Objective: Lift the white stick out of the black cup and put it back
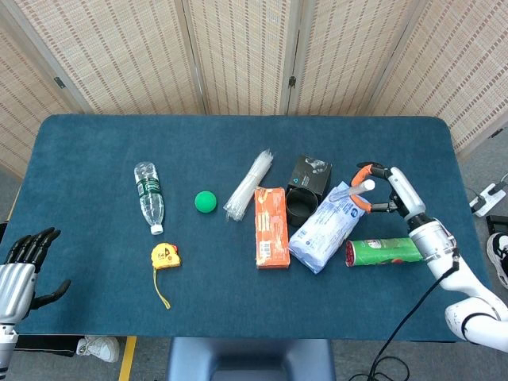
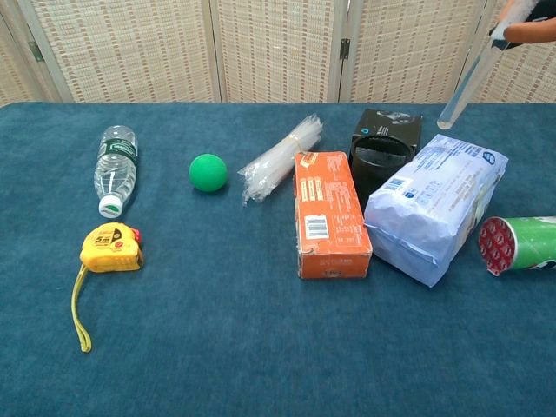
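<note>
The black cup (image 1: 301, 206) (image 2: 379, 162) stands upright in front of a black box, its mouth facing up. My right hand (image 1: 386, 190) holds the white stick (image 2: 473, 76) (image 1: 362, 188) in the air, right of the cup and above the white-blue bag. In the chest view the stick hangs steeply, its lower end up and to the right of the cup; only an orange fingertip (image 2: 530, 32) shows there. My left hand (image 1: 22, 258) rests open at the table's near left edge, far from everything.
An orange box (image 1: 271, 226) lies left of the cup, a white-blue bag (image 1: 327, 226) right of it, and a green can (image 1: 384, 252) beyond the bag. A bundle of clear sticks (image 1: 249, 185), green ball (image 1: 205, 202), water bottle (image 1: 148, 195) and yellow tape measure (image 1: 163, 257) lie further left.
</note>
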{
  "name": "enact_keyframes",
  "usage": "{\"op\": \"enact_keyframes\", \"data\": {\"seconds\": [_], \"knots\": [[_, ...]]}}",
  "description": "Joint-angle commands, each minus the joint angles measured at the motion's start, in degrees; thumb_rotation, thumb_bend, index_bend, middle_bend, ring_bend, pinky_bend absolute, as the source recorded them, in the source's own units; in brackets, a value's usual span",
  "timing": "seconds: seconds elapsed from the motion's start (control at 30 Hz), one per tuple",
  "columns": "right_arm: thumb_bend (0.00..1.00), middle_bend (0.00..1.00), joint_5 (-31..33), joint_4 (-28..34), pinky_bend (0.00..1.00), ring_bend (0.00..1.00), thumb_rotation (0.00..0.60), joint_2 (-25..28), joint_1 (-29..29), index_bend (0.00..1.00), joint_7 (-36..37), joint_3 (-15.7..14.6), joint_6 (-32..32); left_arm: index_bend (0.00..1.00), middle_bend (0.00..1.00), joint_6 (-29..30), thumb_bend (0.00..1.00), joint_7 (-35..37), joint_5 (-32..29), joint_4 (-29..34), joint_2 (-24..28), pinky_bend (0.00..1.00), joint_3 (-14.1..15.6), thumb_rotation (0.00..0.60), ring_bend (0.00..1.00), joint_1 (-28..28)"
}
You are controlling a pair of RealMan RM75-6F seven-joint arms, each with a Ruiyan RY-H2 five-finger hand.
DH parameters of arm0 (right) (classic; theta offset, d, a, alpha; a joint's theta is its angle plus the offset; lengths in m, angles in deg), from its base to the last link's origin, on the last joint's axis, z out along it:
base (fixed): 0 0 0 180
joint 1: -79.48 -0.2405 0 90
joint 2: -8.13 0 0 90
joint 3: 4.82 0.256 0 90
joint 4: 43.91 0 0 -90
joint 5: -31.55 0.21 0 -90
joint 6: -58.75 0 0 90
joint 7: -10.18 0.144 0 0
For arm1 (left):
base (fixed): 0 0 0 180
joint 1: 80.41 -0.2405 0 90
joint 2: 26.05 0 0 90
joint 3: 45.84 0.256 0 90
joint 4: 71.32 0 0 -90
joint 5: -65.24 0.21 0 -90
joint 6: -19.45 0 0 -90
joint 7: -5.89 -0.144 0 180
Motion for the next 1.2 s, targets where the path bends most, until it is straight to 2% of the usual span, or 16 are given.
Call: {"op": "enact_keyframes", "data": {"seconds": [0.03,0.17,0.3,0.37,0.43,0.53,0.63,0.73,0.87,0.97,1.2], "knots": [[0.48,0.45,-0.7,1.7,0.15,0.17,0.600,0.3,0.3,0.63,22.2,0.0,-0.1,0.14,0.12,0.1,0.29,0.0,0.0,0.0,0.0,0.14,0.0,0.600,0.13,0.0],[0.48,0.45,-6.5,1.2,0.15,0.17,0.600,1.6,0.1,0.63,38.2,-1.4,0.7,0.14,0.12,0.1,0.29,-0.1,0.1,0.2,0.1,0.14,-0.1,0.600,0.13,0.1],[0.48,0.45,-12.1,-1.8,0.15,0.17,0.600,2.1,-0.7,0.63,53.9,-3.8,3.2,0.14,0.12,0.0,0.29,-0.3,0.1,0.3,0.1,0.14,-0.1,0.600,0.13,0.1],[0.48,0.45,-13.8,-3.5,0.15,0.17,0.600,2.0,-1.3,0.63,57.6,-4.9,4.2,0.14,0.12,0.0,0.29,-0.4,0.1,0.4,0.1,0.14,0.0,0.600,0.13,0.1],[0.48,0.45,-14.5,-5.5,0.15,0.17,0.600,1.7,-1.9,0.63,57.7,-5.9,4.6,0.14,0.12,0.0,0.29,-0.5,0.1,0.4,0.2,0.14,-0.1,0.600,0.13,0.2],[0.48,0.45,-13.1,-7.0,0.15,0.17,0.600,0.9,-2.5,0.63,50.2,-6.3,4.1,0.14,0.12,-0.1,0.29,-0.5,0.0,0.4,0.1,0.14,-0.1,0.600,0.13,0.2],[0.48,0.45,-9.3,-7.1,0.15,0.17,0.600,-0.5,-2.5,0.63,36.3,-5.8,3.7,0.14,0.12,-0.2,0.29,-0.5,0.0,0.3,0.1,0.14,0.0,0.600,0.13,0.3],[0.48,0.45,-4.0,-7.2,0.15,0.17,0.600,-3.0,-2.2,0.63,16.0,-4.5,5.0,0.14,0.12,-0.4,0.29,-0.5,-0.1,0.2,0.0,0.14,0.0,0.600,0.13,0.3],[0.48,0.45,0.7,-5.7,0.15,0.17,0.600,-5.2,-2.0,0.63,-0.5,-3.4,7.3,0.14,0.12,-0.6,0.29,-0.4,-0.2,0.1,-0.1,0.14,0.0,0.600,0.13,0.4],[0.48,0.45,2.7,-3.9,0.15,0.17,0.600,-5.6,-2.5,0.63,-5.3,-2.8,7.2,0.14,0.12,-0.8,0.29,-0.4,-0.3,-0.1,-0.2,0.14,0.0,0.600,0.13,0.6],[0.48,0.45,4.6,-1.8,0.15,0.17,0.600,-5.8,-4.1,0.63,-6.3,-1.7,4.5,0.14,0.12,-0.7,0.29,-0.1,-0.4,-0.4,-0.3,0.14,0.0,0.600,0.13,0.5]]}}
